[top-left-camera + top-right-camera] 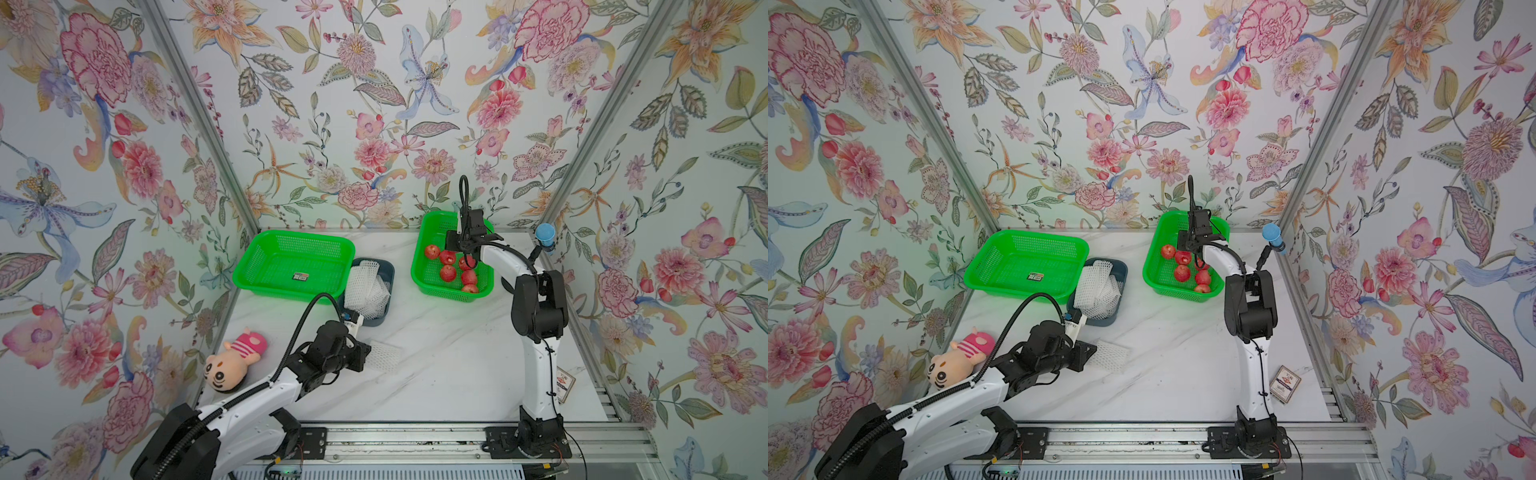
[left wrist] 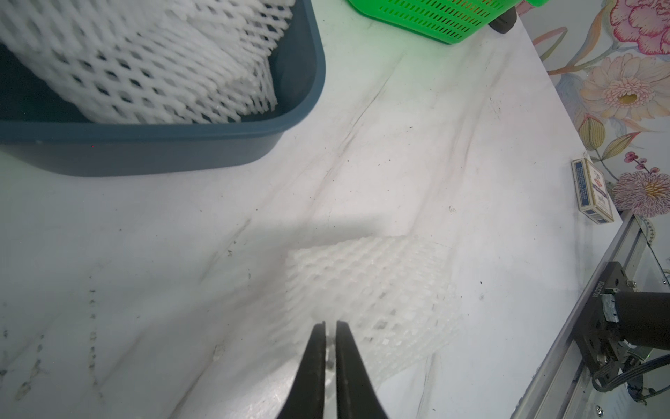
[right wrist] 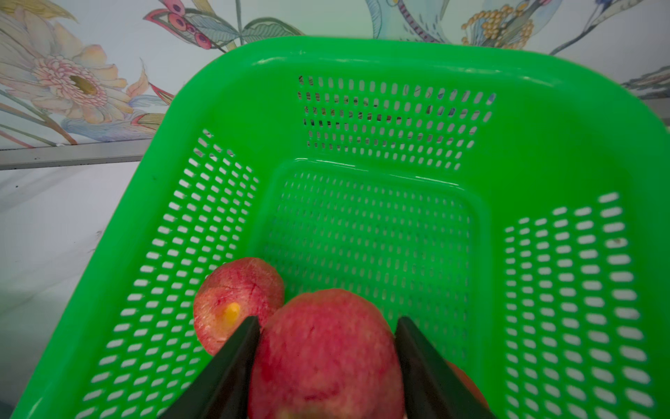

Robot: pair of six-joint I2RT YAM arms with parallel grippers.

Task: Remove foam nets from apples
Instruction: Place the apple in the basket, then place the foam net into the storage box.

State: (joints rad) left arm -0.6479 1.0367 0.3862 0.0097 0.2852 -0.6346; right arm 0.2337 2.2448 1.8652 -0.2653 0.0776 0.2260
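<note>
A flat white foam net lies on the marble table, with my left gripper shut on its near edge. More foam nets fill the dark blue bin. Several bare red apples sit in the right green basket. My right gripper hangs inside that basket. Its fingers stand apart on either side of a blurred apple, close to its sides. Another apple rests just beyond it.
The left green basket holds only a small card. A pink striped plush toy lies by the left arm. A small card box sits near the right wall. A blue-tipped object stands in the back right corner.
</note>
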